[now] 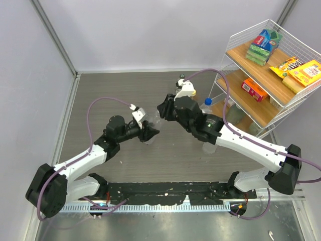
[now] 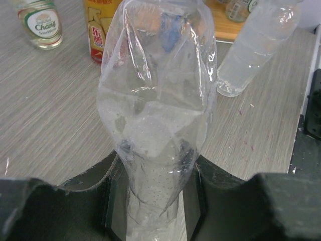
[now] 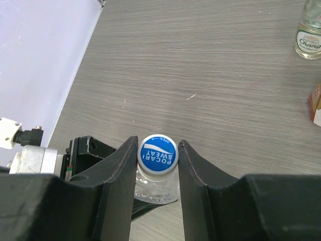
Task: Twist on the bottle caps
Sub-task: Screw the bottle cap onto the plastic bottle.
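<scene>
Holding a crumpled clear colourless plastic bottle (image 2: 155, 100) in the left jaws, out over the middle of the grey wood-grain worktop (image 1: 115, 90). Left jaws clenched on the bottle's narrower, dimpled part, black fingers (image 2: 65, 211) tight against both sides. Wider creased body pointing away from the left wrist camera.

Right jaws closed on a round white screw cap with a blue middle (image 3: 157, 153), "POCARI SWEAT" and "OPEN" printed on top. Cap pinched between two black fingers (image 3: 115, 186), touching both. Seated on the mouth of the same crumpled bottle, clear plastic just showing beneath it. How far threaded down: cannot tell.

From above: left arm (image 1: 85, 160) and right arm (image 1: 251, 143) reaching in to meet nose to nose, bottle between them. Whether lifted off the worktop or resting on it: cannot tell.

Standing elsewhere on the worktop:
- upright clear plastic bottle with a dark blue cap (image 1: 207, 105), just behind the right arm
- small clear bottle with a green-and-white "Chang" label (image 2: 40, 22), towards the back
- amber bottle with a red label (image 2: 100, 30), beside the Chang one

At the right edge, a white wire rack with wooden shelves (image 1: 239, 51) carrying an orange-red snack box (image 1: 255, 89), yellow snack packets (image 1: 301, 73) and blue-and-green packs (image 1: 266, 42).
</scene>
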